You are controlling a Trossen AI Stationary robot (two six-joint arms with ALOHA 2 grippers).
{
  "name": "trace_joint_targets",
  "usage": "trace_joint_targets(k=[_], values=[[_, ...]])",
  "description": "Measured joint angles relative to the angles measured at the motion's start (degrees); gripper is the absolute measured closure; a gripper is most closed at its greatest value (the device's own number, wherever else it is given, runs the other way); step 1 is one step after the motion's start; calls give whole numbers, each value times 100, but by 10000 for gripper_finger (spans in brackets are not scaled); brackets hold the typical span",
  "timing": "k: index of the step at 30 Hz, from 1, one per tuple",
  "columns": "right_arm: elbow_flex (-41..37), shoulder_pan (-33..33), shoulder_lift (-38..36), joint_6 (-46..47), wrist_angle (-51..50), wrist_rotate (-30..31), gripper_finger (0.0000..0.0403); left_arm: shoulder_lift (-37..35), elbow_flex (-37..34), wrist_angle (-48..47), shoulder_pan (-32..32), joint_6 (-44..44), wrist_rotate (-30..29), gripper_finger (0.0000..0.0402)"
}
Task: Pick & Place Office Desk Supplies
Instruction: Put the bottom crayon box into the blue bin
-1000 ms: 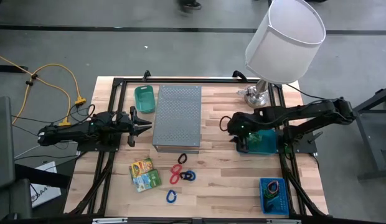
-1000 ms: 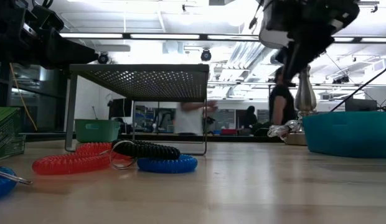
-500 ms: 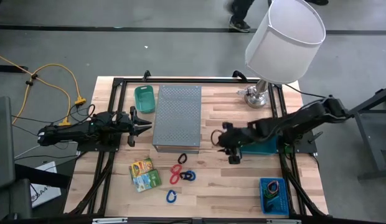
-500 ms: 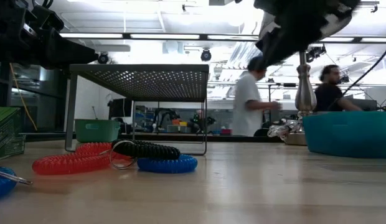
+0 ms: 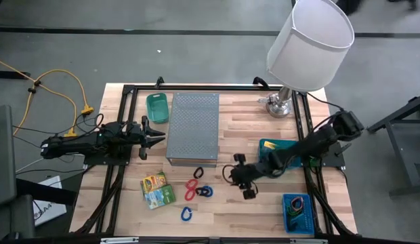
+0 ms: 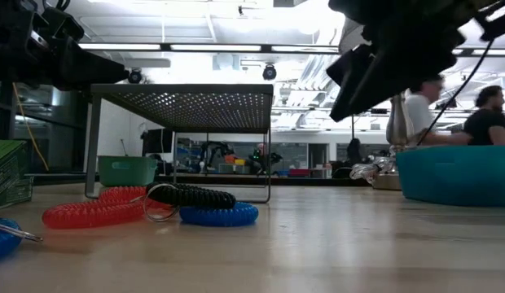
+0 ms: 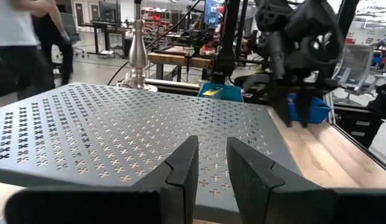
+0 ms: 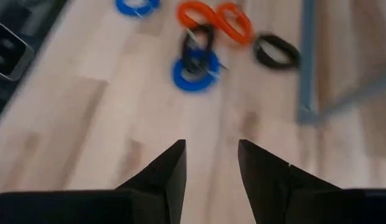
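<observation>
While the left hand waits part-open at centre left, the right hand, empty and part-open at lower centre, reaches for the coils just left, so it must lower onto one and close.

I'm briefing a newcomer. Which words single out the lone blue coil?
Start at the grey perforated riser. Below it lies a cluster of red, black and blue coils. The lone blue coil sits apart, nearest the table's front edge, touching nothing.
</observation>
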Motion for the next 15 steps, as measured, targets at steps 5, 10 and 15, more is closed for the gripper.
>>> trace_joint_targets(k=[5,10,15], values=[[2,450,230,2,712,383,270,0,0,0,0,0,-2,323],[3,848,406,0,1397,1069,270,0,0,0,1,0,-2,323],[8,1007,614,1,1640,1258,270,0,0,0,1,0,-1,323]])
